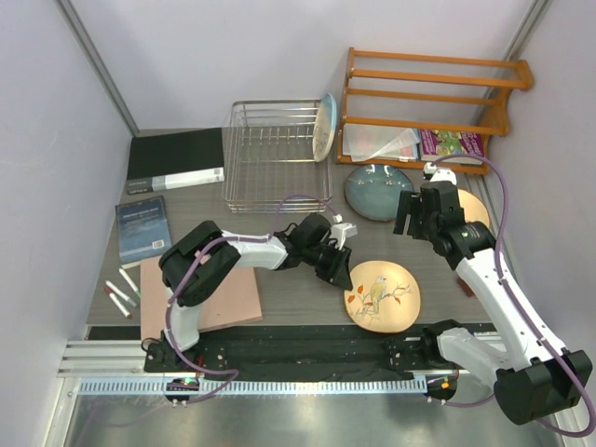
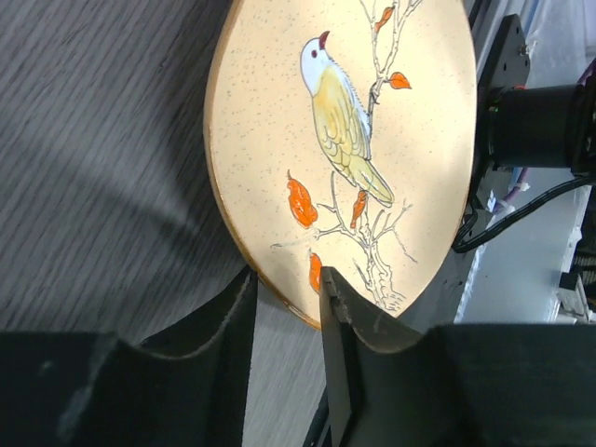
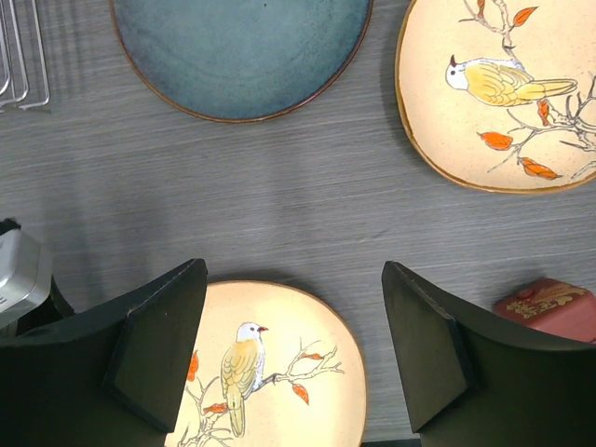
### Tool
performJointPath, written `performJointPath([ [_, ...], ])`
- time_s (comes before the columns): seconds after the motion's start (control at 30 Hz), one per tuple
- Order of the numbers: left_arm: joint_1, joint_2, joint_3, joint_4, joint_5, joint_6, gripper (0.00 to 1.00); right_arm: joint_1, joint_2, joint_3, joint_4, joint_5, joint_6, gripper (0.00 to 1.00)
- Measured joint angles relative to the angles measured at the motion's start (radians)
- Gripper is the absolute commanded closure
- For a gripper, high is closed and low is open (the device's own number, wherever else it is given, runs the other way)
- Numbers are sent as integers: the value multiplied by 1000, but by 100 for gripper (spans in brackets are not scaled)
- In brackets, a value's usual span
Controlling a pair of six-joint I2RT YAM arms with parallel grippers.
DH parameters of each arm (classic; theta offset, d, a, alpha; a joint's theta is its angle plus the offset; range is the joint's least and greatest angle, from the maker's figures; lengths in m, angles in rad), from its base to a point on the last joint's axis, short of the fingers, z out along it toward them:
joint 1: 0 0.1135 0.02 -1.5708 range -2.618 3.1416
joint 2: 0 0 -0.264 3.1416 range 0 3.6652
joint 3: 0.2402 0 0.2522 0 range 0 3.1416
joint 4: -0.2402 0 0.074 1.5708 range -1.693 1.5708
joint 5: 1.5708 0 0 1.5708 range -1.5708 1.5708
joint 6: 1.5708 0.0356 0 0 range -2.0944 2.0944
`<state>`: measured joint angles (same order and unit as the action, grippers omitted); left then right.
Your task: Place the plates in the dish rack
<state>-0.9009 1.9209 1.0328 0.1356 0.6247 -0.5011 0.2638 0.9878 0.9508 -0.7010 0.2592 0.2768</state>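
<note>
The left gripper (image 2: 289, 276) fills the bottom of its own wrist view. Its fingers stand narrowly apart astride the near rim of the bird plate (image 2: 345, 140), one over the glaze, one on the table side. Whether they pinch it I cannot tell. That plate lies flat near the front edge, between the two arms.

The right gripper (image 3: 293, 275) hovers behind the same plate with its claw spread wide and holding nothing. Beyond it lie the dark teal plate (image 3: 242, 51) and a second yellow plate (image 3: 494, 93), both flat, with a small red block (image 3: 545, 307) beside them.

From above, the right arm hides much of that second yellow plate. The dish rack (image 1: 228, 154) sits at the back with a cream-and-blue plate (image 1: 324, 128) upright on edge at its right end. An orange wooden shelf (image 1: 438, 61) stands to its right.

A black binder (image 1: 175, 158), blue book (image 1: 142, 228), markers (image 1: 123, 289) and pink board (image 1: 219, 293) lie at the left. The table (image 1: 298, 296) is grey wood-grain, enclosed by pale walls.
</note>
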Motion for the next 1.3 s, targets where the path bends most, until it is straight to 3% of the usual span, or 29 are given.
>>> performJointPath([
  [0.1, -1, 34, 29, 4, 16, -6, 76, -3, 0, -12, -4, -15, -1, 17],
  [0.13, 0, 40, 34, 5, 16, -10, 85, -4, 0, -14, -6, -20, -1, 17],
  [0.27, 13, 43, 35, 6, 5, -40, 99, -5, 14, -15, -11, -48, -13, 10],
  [0.5, 95, 3, -10, -6, 8, -62, 100, -15, 111, -14, 0, -157, -69, 3],
  [0.97, 354, -160, -161, -96, -42, -13, 100, -50, 528, 9, 103, -756, -247, 7],
  [1.3, 423, -208, -221, -93, -37, -14, 100, -59, 698, -13, 159, -948, -254, 13],
])
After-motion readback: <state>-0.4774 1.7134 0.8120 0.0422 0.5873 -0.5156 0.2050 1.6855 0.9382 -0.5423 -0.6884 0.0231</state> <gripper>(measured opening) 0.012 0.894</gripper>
